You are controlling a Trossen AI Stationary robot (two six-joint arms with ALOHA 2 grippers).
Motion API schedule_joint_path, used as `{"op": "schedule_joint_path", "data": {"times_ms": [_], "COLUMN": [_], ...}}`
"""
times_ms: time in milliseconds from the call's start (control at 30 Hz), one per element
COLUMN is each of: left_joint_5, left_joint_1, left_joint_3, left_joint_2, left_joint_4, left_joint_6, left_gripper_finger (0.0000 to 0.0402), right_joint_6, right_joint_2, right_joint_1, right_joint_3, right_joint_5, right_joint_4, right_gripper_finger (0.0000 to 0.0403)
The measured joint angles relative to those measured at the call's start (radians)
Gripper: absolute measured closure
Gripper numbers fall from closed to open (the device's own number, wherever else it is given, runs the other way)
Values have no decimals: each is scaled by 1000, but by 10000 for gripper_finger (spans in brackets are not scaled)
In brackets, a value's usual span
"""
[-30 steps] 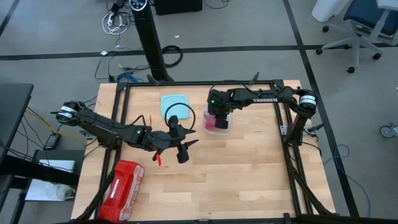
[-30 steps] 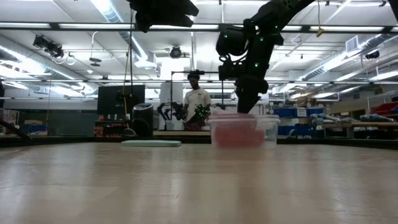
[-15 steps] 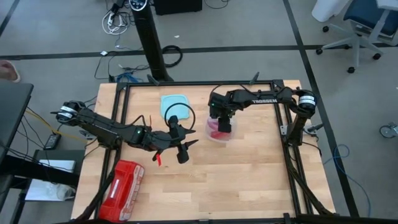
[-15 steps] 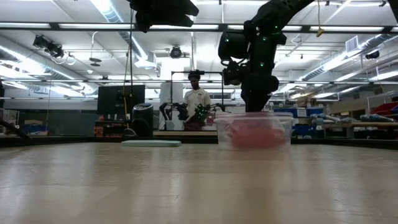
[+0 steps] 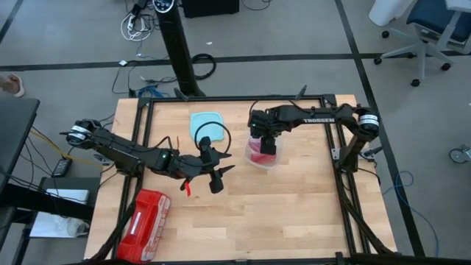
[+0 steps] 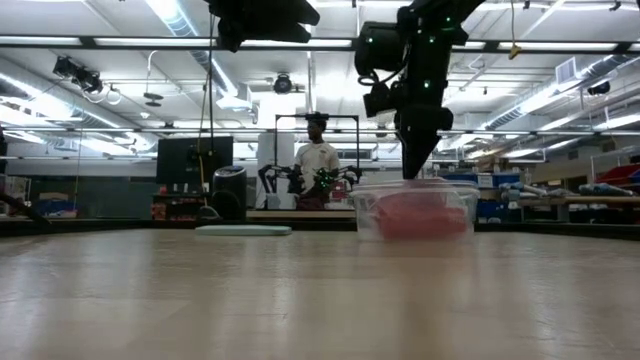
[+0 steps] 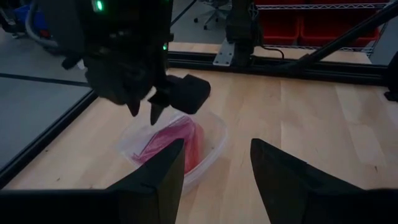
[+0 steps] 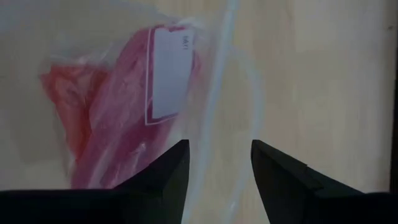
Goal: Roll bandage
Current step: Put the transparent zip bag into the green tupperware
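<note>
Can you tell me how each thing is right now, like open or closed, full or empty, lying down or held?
Clear plastic tub: lid off, standing on the table, holding the bandage.
Dusky pink-red fabric bandage: inside the tub, in a clear wrapper.
Pale green flat lid: lying flat on the table, apart from the tub.
Glossy red plastic case: lying at the table's edge.
Right gripper: open, over the tub, holding nothing.
Left gripper: open, empty, mid-table.

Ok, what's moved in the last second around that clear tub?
The clear tub holding the bandage slid a little away from the lid, toward the table's near side. The right claw went with it, then lifted and spread its fingers, holding nothing. The left claw, lid and red case stayed put.
</note>
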Motion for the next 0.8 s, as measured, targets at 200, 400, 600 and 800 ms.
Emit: {"op": "schedule_joint_path", "data": {"times_ms": [200,400,600,800], "left_joint_5": [0,2,7,9], "left_joint_1": [0,0,0,0], "left_joint_3": [0,0,0,0], "left_joint_2": [0,0,0,0], "left_joint_4": [5,6,6,4], "left_joint_6": [0,0,0,0], "left_gripper_finger": [215,215,215,215], "right_joint_6": [-33,-59,-35,23], "right_joint_2": [-33,-20,-22,-20], "right_joint_1": [26,64,47,-3], "right_joint_3": [2,1,2,2], "right_joint_5": [-70,-132,-121,-158], "right_joint_4": [18,75,101,110], "right_gripper_finger": [234,234,235,243]}}
